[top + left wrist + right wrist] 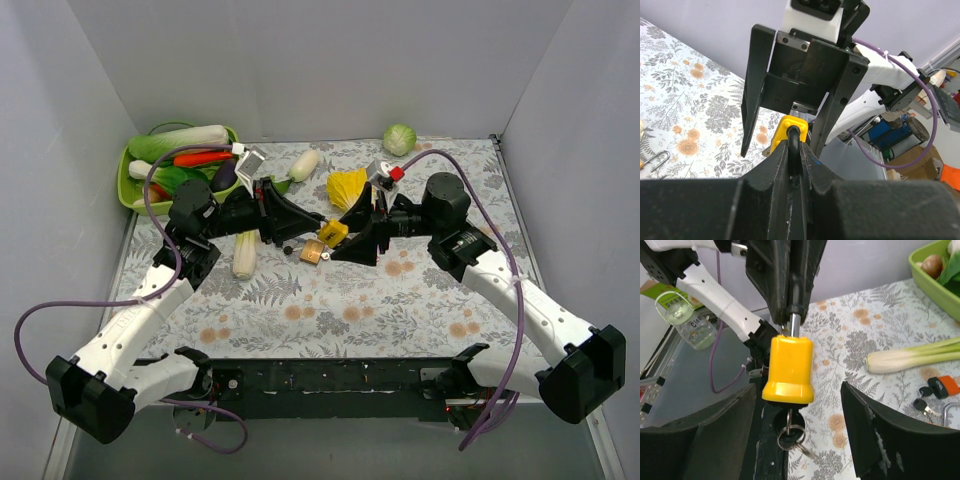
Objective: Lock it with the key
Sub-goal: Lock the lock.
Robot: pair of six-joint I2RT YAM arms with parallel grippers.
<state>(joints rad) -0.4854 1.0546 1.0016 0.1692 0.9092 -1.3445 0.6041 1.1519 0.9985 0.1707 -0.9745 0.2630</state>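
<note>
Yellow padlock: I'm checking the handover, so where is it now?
The yellow padlock hangs mid-frame in the right wrist view, its shackle pinched by the left pincer, between the fingers of the open right pincer, keys dangling beneath.

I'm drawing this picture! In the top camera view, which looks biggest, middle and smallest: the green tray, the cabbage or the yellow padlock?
1. Green tray
2. Cabbage
3. Yellow padlock, less sure: it is partly hidden and held above the table.

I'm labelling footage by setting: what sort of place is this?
Likely a robot lab test cell: plain grey walls enclose a floral-cloth table, with a green tray of vegetables and a yellow padlock as props.
</note>
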